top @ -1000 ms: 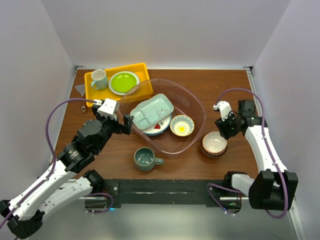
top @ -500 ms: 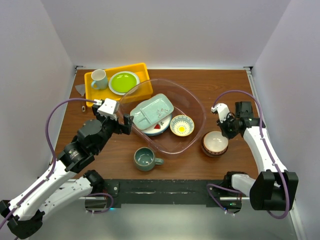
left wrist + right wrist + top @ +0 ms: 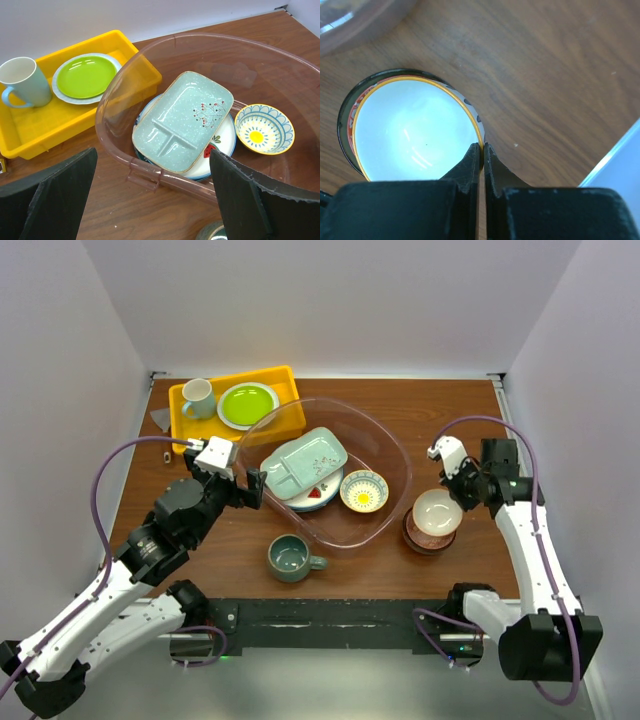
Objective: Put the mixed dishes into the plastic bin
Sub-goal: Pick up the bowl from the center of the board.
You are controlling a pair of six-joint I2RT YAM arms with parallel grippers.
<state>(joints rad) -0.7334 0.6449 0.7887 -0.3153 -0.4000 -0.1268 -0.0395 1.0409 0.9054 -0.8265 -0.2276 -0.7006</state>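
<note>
Right gripper [image 3: 482,150] clamps upper bowl [image 3: 415,130] of two, above lower bowl [image 3: 344,125].

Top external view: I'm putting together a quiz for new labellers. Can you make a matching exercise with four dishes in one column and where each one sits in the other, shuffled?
Things
1. grey-green mug
2. divided tray
3. lime-green plate
4. pale-inside bowl

Places
A. in the yellow tray
B. pinched at its rim by the right gripper
C. on the bare table, outside the plastic bin
D. inside the plastic bin, lying on plates

Pairs: 1-C, 2-D, 3-A, 4-B
</note>
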